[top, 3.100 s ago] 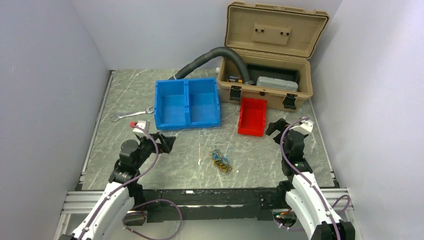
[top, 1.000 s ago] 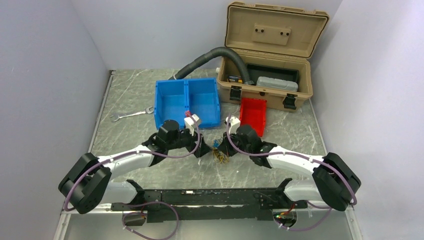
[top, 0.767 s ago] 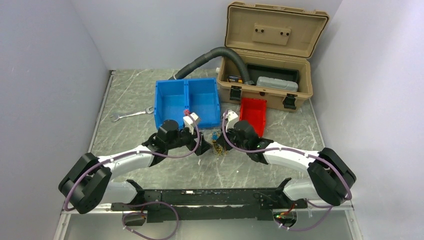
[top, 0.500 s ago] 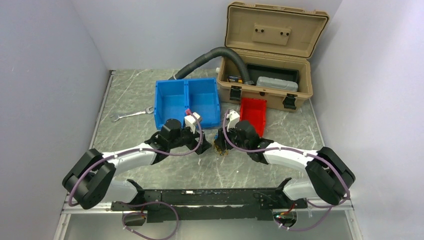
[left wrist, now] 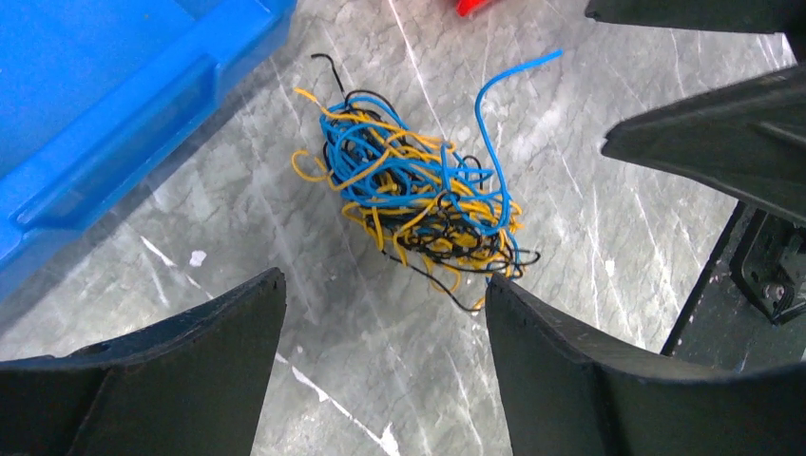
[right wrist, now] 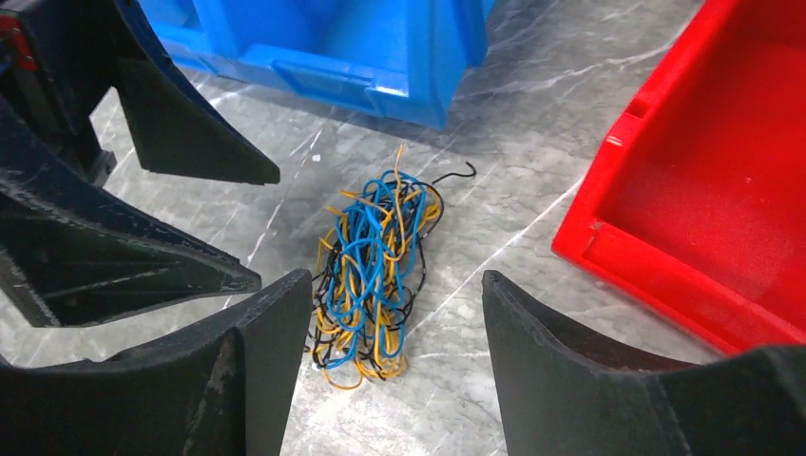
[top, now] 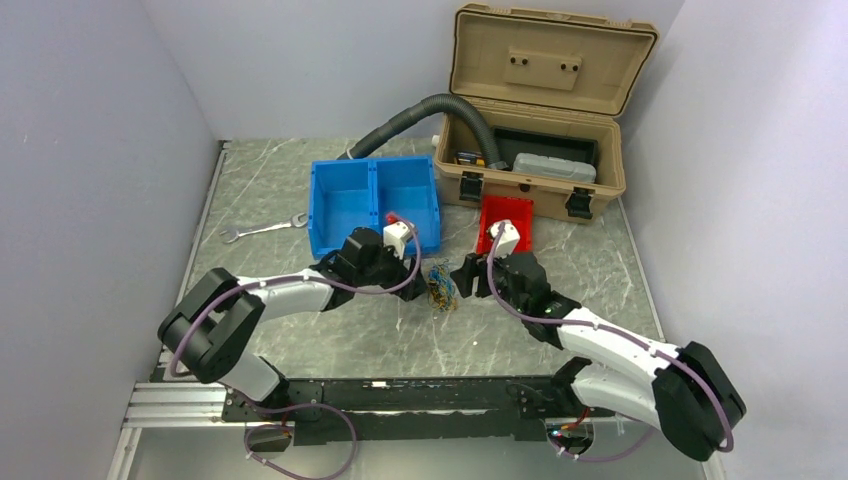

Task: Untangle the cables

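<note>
Left wrist view shows the left gripper spread open and empty, the cables lying in a tangled bundle on the table just ahead of its fingertips, while the right gripper likewise stands open, the bundle just ahead of its fingers.

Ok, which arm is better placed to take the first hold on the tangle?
Probably the left. Both grippers are open and flank the cables, but the left gripper is down closer to the table than the right gripper.
</note>
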Available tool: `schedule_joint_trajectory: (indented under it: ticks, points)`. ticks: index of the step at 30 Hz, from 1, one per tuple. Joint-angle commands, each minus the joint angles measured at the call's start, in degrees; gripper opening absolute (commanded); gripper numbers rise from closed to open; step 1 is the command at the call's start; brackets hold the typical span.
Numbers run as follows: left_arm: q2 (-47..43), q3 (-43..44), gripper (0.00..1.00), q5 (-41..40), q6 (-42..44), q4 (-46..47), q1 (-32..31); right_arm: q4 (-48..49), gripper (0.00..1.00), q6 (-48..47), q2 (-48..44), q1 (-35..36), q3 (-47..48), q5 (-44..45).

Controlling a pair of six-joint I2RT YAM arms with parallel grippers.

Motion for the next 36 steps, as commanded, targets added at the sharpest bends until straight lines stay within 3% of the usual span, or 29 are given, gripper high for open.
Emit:
schedule_joint_trajectory:
  ticks: [1, 10, 12, 14, 18, 19, 25, 36]
  points:
    - [2.8, 5.3, 0.79, 1.3, -1.8, -2.3, -0.8, 2.8, 0.69, 1.9, -3.7, -1.4, -1.8, 2.3]
    - [9.3, 8.1, 0.76, 3.5, -1.8, -2.1, -1.6, 3.2, 0.69, 3.0, -4.4, -3.1, -2.6, 1.0]
    - [10.0, 9.1, 0.70, 4.6, -1.2, -2.7, -1.6, 3.1, 0.69, 3.1, -4.1, -3.2, -2.3, 1.1]
    - [10.7, 10.1, 0.58, 5.3, -1.0, -3.5, -1.6, 3.2, 0.69, 3.3, -4.0, -3.4, -2.5, 1.2]
    - [11.0, 11.7, 0.05, 6.4, -0.3, -5.4, -1.6, 3.1, 0.70, 3.7, -3.3, -4.0, -2.2, 0.4]
    - [10.5, 11.3, 0.00, 6.5, -0.2, -5.3, -1.6, 3.0, 0.70, 3.7, -3.2, -4.2, -2.2, 0.2]
    - [6.4, 8.2, 0.00, 6.9, -0.2, -2.5, -1.2, 2.2, 0.70, 4.7, -5.1, -6.1, -3.3, -0.9]
    - [3.3, 2.9, 0.00, 14.1, -4.4, 6.2, 3.1, 4.3, 0.70, 8.9, -3.1, -8.2, -5.8, -15.3]
